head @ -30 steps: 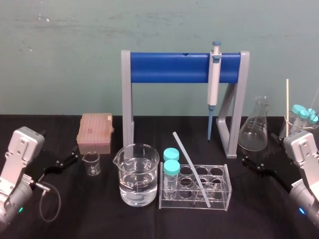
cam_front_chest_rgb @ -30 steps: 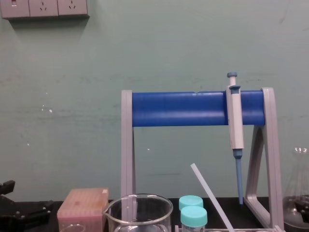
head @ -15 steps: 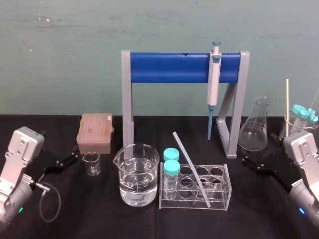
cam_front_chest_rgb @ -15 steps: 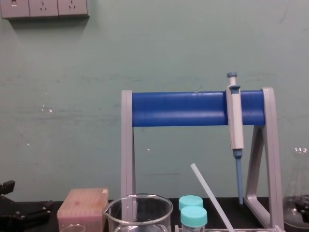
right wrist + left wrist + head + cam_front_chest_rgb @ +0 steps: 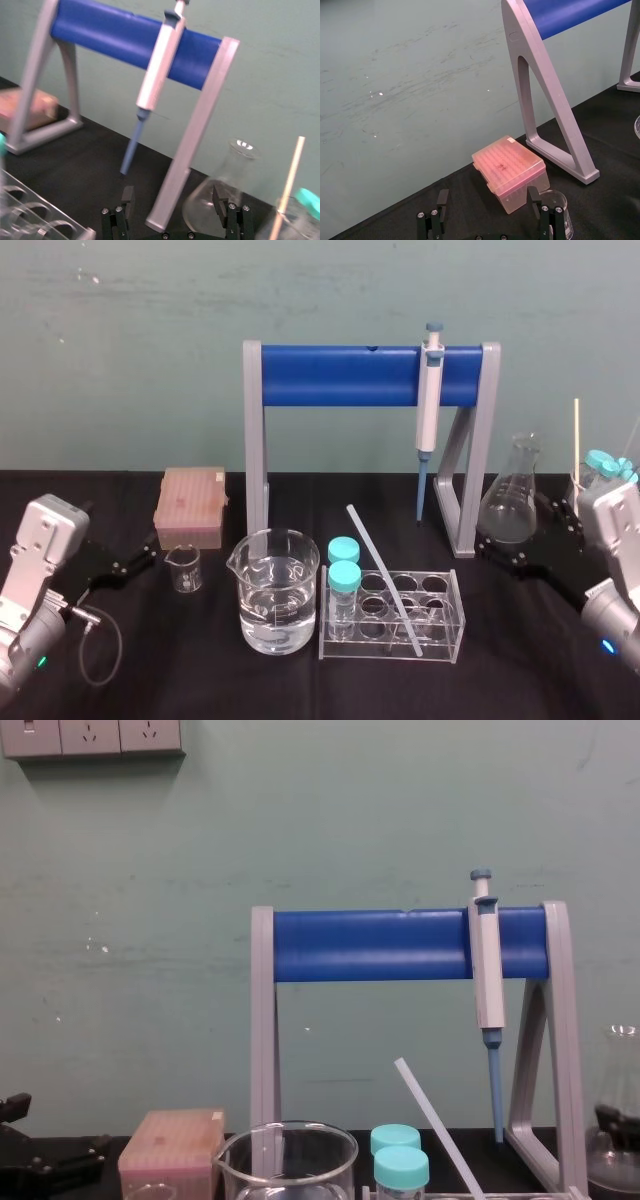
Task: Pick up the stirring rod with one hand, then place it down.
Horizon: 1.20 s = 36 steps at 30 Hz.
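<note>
Head view puts the stirring rod point(image 5: 383, 578) leaning in the clear tube rack point(image 5: 456, 628), foot in a front well, top slanting back toward the robot's left behind two teal-capped tubes point(image 5: 343, 568) at the rack's left end. Nothing grips it, so I judge the pick has not begun. The right hand point(image 5: 172, 199) sits spread wide by the flask point(image 5: 513, 502), well apart from the rod; the left hand point(image 5: 488, 199), also spread wide, rests near the small beaker point(image 5: 184, 568). Next I would bring one hand to the rod's free upper length, close on it and draw it out along its slant, clear of the tubes. The big beaker point(image 5: 278, 590) beside the rack is roughly half full of clear liquid; the small beaker and the flask look empty.
</note>
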Tool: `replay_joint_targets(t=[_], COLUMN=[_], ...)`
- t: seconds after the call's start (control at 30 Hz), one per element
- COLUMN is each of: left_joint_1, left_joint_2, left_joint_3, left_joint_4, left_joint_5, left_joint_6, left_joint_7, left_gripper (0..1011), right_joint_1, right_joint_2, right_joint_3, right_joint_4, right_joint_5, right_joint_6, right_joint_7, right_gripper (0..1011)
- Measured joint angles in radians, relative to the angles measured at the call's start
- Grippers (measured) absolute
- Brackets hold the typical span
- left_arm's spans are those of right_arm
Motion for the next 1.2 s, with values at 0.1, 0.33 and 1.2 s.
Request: replay_joint_targets(t=[0.1, 0.33, 1.2], left_joint_1=[0.000, 0.000, 0.000], left_joint_2=[0.000, 0.000, 0.000], left_joint_3=[0.000, 0.000, 0.000], left_joint_4=[0.000, 0.000, 0.000], left_joint_5=[0.000, 0.000, 0.000], left_joint_6=[0.000, 0.000, 0.000], left_joint_7=[0.000, 0.000, 0.000], left_gripper=[1000, 1000, 1000], right_joint_1=[0.000, 0.022, 0.170], right_joint_2=[-0.002, -0.021, -0.106], right_joint_3=[0.022, 0.047, -0.072], right_joint_4=[-0.037, -0.088, -0.004], right_joint_5=[0.070, 0.223, 0.218], right_joint_6=[0.049, 0.182, 0.259], right_joint_7=[0.065, 0.226, 0.457], right_gripper=[1003, 1003, 1003])
